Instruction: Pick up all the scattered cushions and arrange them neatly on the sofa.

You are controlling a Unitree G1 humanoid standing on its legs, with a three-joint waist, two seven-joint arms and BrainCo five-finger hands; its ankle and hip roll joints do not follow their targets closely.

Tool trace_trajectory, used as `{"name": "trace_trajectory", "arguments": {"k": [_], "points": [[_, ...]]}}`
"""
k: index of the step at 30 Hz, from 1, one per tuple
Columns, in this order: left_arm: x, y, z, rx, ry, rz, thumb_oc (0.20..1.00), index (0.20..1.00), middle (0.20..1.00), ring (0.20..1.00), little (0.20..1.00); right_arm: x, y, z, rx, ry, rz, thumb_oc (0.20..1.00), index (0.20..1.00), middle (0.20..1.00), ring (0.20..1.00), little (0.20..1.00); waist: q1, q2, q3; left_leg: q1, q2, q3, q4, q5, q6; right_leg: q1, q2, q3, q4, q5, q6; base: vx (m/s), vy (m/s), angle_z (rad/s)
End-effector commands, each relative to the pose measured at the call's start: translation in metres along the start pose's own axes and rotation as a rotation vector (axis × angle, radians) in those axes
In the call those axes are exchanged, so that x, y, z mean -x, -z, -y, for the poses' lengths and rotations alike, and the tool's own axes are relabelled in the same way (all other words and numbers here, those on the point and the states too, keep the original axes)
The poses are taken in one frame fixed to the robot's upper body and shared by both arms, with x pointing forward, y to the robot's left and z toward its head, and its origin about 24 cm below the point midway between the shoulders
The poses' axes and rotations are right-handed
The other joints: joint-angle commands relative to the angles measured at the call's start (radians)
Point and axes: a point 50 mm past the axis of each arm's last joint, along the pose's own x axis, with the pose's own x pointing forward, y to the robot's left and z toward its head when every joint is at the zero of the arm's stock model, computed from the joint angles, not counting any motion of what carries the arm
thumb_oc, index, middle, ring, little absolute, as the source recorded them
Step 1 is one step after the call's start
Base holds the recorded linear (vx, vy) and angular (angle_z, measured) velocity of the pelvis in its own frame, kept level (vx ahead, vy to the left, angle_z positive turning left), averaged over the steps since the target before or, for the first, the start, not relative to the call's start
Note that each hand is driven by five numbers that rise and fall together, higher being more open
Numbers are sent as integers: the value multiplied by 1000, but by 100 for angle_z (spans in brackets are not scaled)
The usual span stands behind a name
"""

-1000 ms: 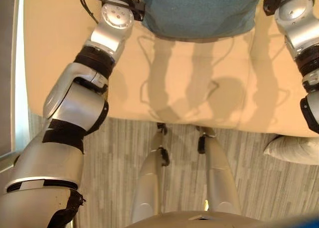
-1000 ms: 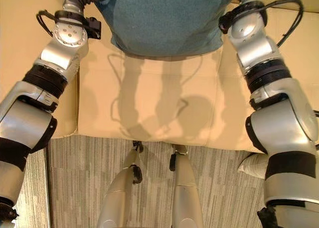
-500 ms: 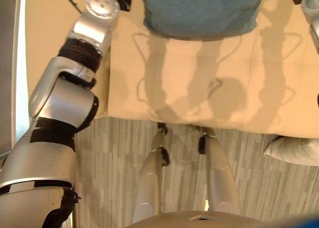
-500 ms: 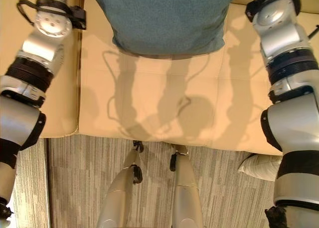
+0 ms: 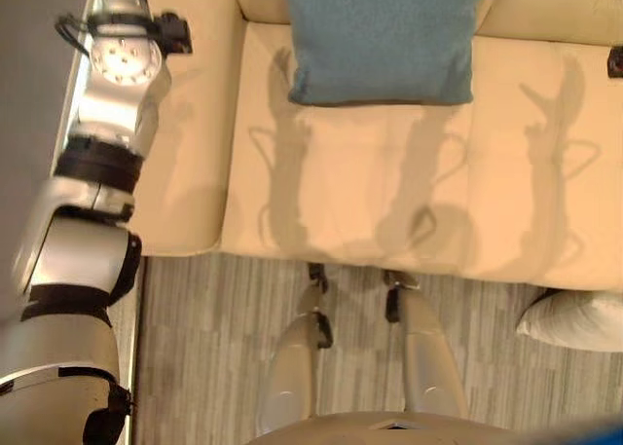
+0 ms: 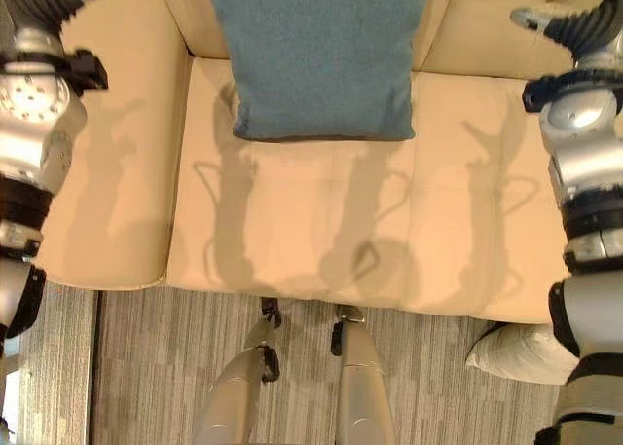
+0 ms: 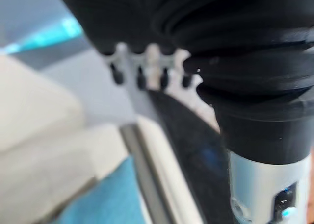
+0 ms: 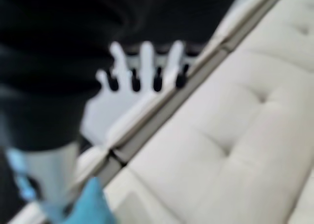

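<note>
Both arms have drawn away from the blue cushion since a second ago.
The left hand (image 7: 147,69) and right hand (image 8: 142,69) hold nothing, fingers straight; the blue cushion (image 6: 321,55) leans against the sofa (image 6: 292,221) back, a white cushion (image 5: 574,318) lying on the floor (image 5: 214,348).

Both arms are chunky silver-grey shells, the left arm (image 5: 88,260) and right arm (image 6: 584,172) each split up by black bands and dark ribbed rings. There's a round silver disc (image 5: 122,63) near the left wrist with a ring of tiny screws. The left hand (image 7: 152,57) and right hand (image 8: 142,62) have silver fingertips poking out from a black ribbed cover.
</note>
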Motion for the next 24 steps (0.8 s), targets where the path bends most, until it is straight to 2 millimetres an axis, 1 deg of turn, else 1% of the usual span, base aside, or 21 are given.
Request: {"name": "trace_trajectory", "arguments": {"k": [1,2,3,5,6,7,8,9,11,13,14,15,16,17,18,19,20,22,24], "points": [[26,31,-2,-43,44,-63,1000,1000,1000,1000,1000,30,42,-10,58,-94,-74,1000,1000,1000,1000,1000,-10,-53,-161,155,45,6,-4,-91,-109,276,-23,-27,-329,81,135,95,-21,0],[41,35,-7,-65,75,-63,1000,1000,1000,1000,1000,48,55,-11,44,-124,-99,1000,1000,1000,1000,1000,-13,-55,-164,179,45,5,-3,-96,-109,301,-23,-27,-324,73,136,117,-12,2],[55,43,-9,-102,99,-85,1000,1000,1000,1000,1000,60,63,-11,29,-139,-115,1000,1000,1000,1000,1000,-14,-54,-164,204,49,7,-1,-105,-108,324,-24,-30,-316,60,136,103,-1,5],[89,63,-10,-98,120,-163,1000,1000,1000,1000,1000,89,83,-12,42,-192,-165,1000,1000,1000,1000,1000,-16,-54,-170,239,51,9,1,-106,-109,362,-28,-32,-303,44,136,86,-10,4],[124,85,-11,-91,140,-273,1000,1000,1000,1000,1000,122,106,-16,41,-254,-259,1000,1000,1000,1000,1000,-19,-52,-170,279,56,11,12,-115,-113,403,-29,-44,-288,28,134,49,-18,7],[124,85,-11,-91,141,-274,1000,1000,1000,1000,1000,123,106,-16,41,-255,-260,1000,1000,1000,1000,1000,-19,-53,-172,277,55,11,12,-111,-112,402,-29,-44,-290,32,133,55,-19,14],[140,94,-14,-102,149,-324,1000,1000,1000,1000,1000,135,114,-15,45,-274,-297,1000,1000,1000,1000,1000,-20,-53,-178,291,56,15,14,-116,-112,415,-31,-48,-286,27,132,29,-13,16],[165,107,-18,-104,140,-412,1000,1000,1000,1000,1000,152,124,-15,63,-313,-345,1000,1000,1000,1000,1000,-19,-55,-182,312,57,18,18,-122,-111,439,-30,-54,-283,21,132,43,-19,17],[205,129,-31,-143,140,-574,1000,1000,1000,1000,1000,182,140,-16,96,-391,-424,1000,1000,1000,1000,1000,-17,-61,-190,340,61,20,31,-135,-108,471,-30,-57,-276,12,130,37,-24,13],[249,148,-37,-163,150,-751,1000,1000,1000,1000,1000,209,156,-19,160,-470,-503,1000,1000,1000,1000,1000,-14,-65,-198,364,62,26,34,-140,-103,498,-26,-60,-279,9,129,8,-9,2],[249,148,-37,-163,150,-751,1000,1000,1000,1000,1000,209,156,-19,160,-470,-503,1000,1000,1000,1000,1000,-14,-65,-198,364,62,26,34,-140,-103,498,-26,-60,-279,9,129,0,0,0],[289,165,-41,-231,197,-919,1000,1000,1000,1000,1000,239,171,-25,161,-536,-611,1000,1000,1000,1000,1000,-15,-68,-209,385,62,31,34,-143,-99,519,-24,-62,-282,10,130,0,0,0],[310,170,-43,-247,214,-1001,1000,1000,1000,1000,1000,252,176,-28,176,-565,-647,1000,1000,1000,1000,1000,-15,-69,-215,398,61,34,30,-146,-97,532,-21,-62,-286,9,130,0,0,0],[333,179,-45,-301,241,-1103,1000,1000,1000,1000,1000,272,185,-32,179,-602,-717,1000,1000,1000,1000,1000,-16,-70,-218,414,63,38,27,-149,-96,549,-18,-60,-288,4,131,0,0,0],[348,182,-45,-312,265,-1162,1000,1000,1000,1000,1000,283,189,-34,185,-634,-754,1000,1000,1000,1000,1000,-18,-71,-227,419,62,41,24,-150,-94,554,-17,-60,-291,6,130,-36,0,-1],[369,187,-46,-358,295,-1252,1000,1000,1000,1000,1000,297,193,-37,213,-677,-788,1000,1000,1000,1000,1000,-19,-73,-232,428,64,43,24,-152,-93,563,-14,-57,-295,4,130,0,0,0],[383,190,-47,-391,314,-1308,1000,1000,1000,1000,1000,310,197,-39,224,-711,-829,1000,1000,1000,1000,1000,-21,-74,-236,437,64,44,23,-157,-92,571,-12,-56,-298,2,130,-39,-4,-3],[414,192,-50,-454,376,-1434,1000,1000,1000,1000,1000,332,203,-40,262,-776,-892,1000,1000,1000,1000,1000,-26,-77,-245,456,65,51,22,-167,-90,588,-9,-50,-306,-3,129,-28,-10,-4],[442,191,-52,-474,393,-1557,1000,1000,1000,1000,1000,354,209,-39,281,-825,-965,1000,1000,1000,1000,1000,-30,-82,-249,466,69,53,27,-172,-91,603,-5,-47,-315,-5,126,-28,-26,-4]]}}
